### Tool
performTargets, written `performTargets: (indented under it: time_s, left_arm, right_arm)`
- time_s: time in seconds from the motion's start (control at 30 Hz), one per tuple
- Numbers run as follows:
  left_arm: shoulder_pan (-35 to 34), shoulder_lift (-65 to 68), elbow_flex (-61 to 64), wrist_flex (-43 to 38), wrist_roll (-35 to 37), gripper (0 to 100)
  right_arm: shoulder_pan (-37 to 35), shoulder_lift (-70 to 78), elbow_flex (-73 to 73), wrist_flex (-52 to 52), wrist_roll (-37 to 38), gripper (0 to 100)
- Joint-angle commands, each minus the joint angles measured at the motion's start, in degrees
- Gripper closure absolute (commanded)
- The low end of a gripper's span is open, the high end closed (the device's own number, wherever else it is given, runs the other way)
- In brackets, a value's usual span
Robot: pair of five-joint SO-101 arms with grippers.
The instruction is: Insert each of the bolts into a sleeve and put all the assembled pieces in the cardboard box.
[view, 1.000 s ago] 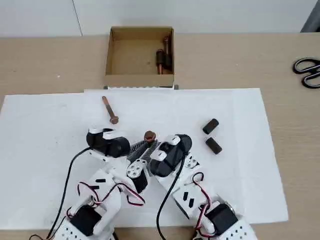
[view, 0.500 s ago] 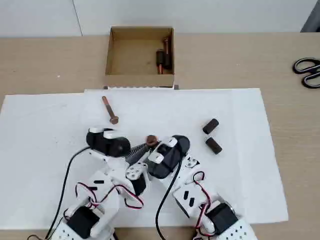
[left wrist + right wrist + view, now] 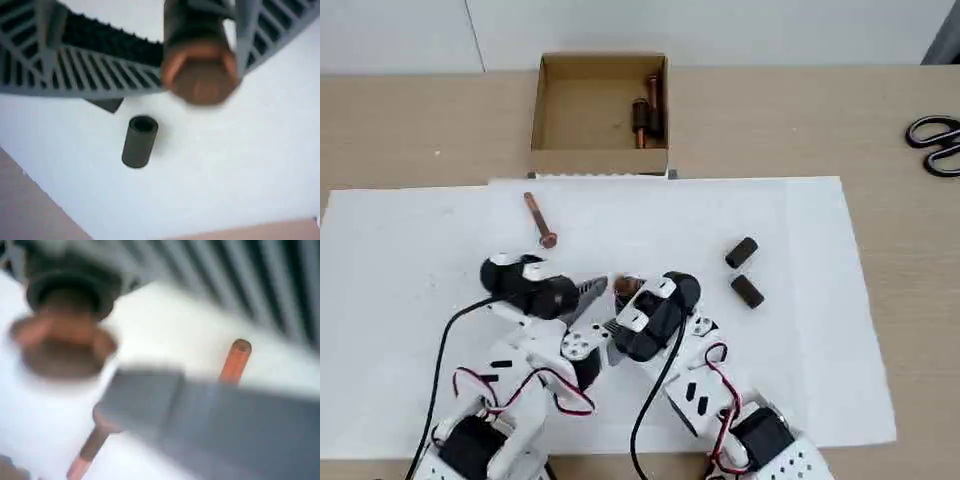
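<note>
Both arms low, left claw (image 3: pixel 601 288) and right claw (image 3: pixel 632 297) beside the sleeved bolt (image 3: pixel 623 286) (open or closed, unclear)

Both arms are white printed shells around black servo blocks, the left arm (image 3: pixel 525 360) at the lower left of the frame and the right arm (image 3: pixel 705 395) at lower centre. Thin red-and-black wires (image 3: pixel 570 402) loop along the links, and a thick black cable (image 3: pixel 445 345) trails each arm. The left hand (image 3: pixel 594 291) and right hand (image 3: pixel 623 292) are grey ribbed plastic on rounded black housings.
</note>
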Motion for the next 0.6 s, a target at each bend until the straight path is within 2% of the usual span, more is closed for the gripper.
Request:
performTargets:
  time_s: [0.0,0.2,0.27,0.4,0.57]
  left_arm:
    - [-1.05,-0.44,-3.65,0.09,-2.02,77]
    - [-2.37,-0.53,-7.87,-0.26,-2.29,78]
    - [-5.27,-0.53,-8.57,-0.35,-2.81,82]
    - [-13.36,-0.53,-8.4,-1.05,-9.93,100]
    - [-22.95,-0.53,-2.15,-4.04,-14.24,99]
  right_arm:
    - [0.31,-0.84,-0.7,-1.8,0.35,99.5]
    - [0.57,-0.84,-0.7,-1.8,0.35,99.5]
    - [0.66,-0.84,-0.88,-1.89,0.35,99.5]
    - [1.8,-0.84,-0.79,-5.58,2.11,99.5]
    - [5.93,-0.84,-0.7,-10.68,5.89,99.5]
